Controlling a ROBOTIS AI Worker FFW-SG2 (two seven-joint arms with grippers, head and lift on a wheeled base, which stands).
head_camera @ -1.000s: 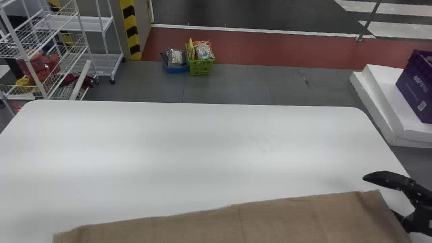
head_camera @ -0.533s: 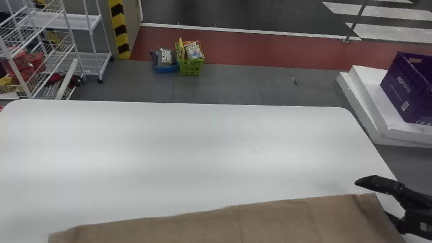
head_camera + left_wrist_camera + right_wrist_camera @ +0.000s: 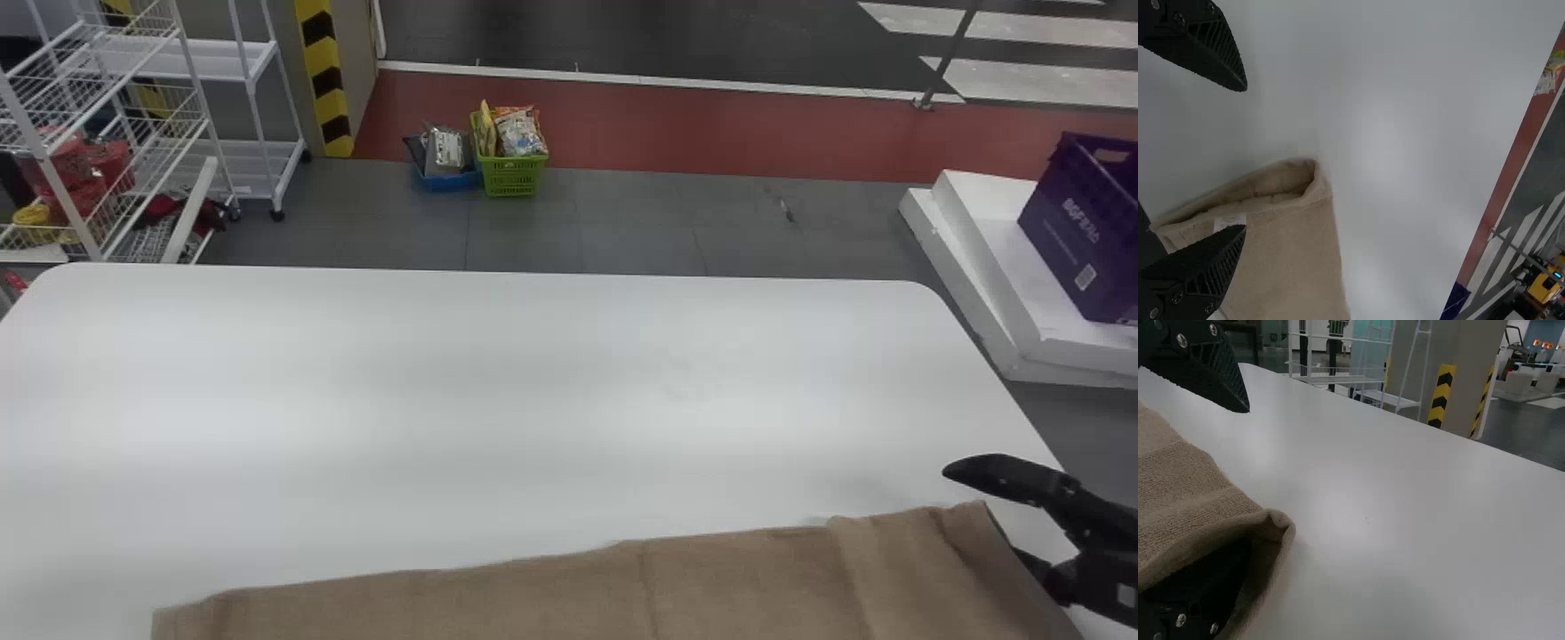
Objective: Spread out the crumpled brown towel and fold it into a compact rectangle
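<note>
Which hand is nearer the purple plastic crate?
Right: right hand at right end of the brown fabric towel, toward the crate; left hand farther off, at the towel's left end.

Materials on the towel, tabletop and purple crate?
Towel: matte terry, probably cotton; nubby pile shows up close. Tabletop: smooth, satin, with soft light patches on it; laminate or coated board, can't tell which. Purple crate: likely moulded plastic, going by the evenly coloured thin walls with a handhold opening.
</note>
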